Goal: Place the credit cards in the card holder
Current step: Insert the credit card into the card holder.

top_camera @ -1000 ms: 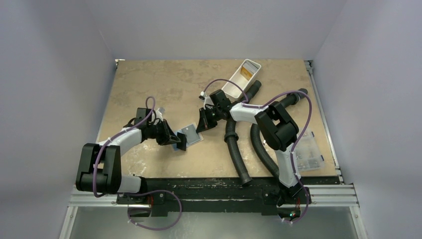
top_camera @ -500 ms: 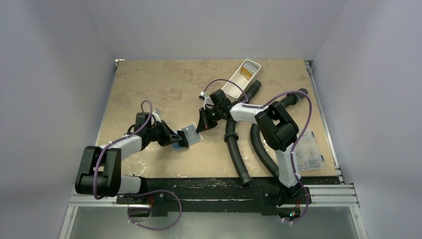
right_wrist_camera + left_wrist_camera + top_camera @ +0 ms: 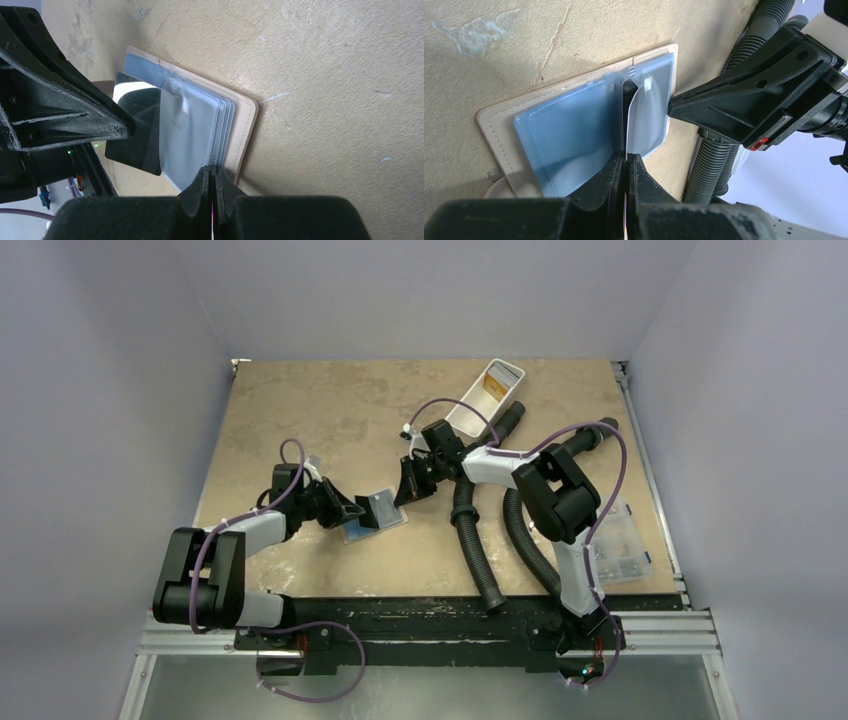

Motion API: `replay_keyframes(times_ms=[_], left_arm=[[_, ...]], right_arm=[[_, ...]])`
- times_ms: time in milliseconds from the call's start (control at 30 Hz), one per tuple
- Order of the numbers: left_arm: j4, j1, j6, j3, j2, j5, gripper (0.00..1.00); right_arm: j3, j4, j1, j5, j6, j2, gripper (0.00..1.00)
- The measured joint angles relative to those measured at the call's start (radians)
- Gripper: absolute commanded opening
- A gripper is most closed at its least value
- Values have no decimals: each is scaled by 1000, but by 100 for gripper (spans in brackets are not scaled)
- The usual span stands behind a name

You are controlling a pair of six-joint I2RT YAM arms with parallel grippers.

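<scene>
The sandy counter (image 3: 300,410) sits between pale walls (image 3: 430,290). The tan card holder (image 3: 378,508) lies open between the arms, with clear blue pockets. The left pincer (image 3: 626,161) squeezes the black card (image 3: 135,130); the right pincer (image 3: 211,172) pinches one pocket flap

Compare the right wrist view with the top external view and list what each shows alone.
Right wrist only: the stitching along the edge of the card holder. Top external only: the white tray, the clear box and the hoses. Both: the black card, and the left gripper and right gripper meeting at the holder.
</scene>
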Motion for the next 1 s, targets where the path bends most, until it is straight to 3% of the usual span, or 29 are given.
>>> replay_keyframes(times_ms=[533,1000], left_arm=[[-18,0,57,18,0,-38,0],[96,0,54,-12,19,-24,0]], right_arm=[[0,0,0,-1,0,0,0],[0,0,2,-1,0,0,0]])
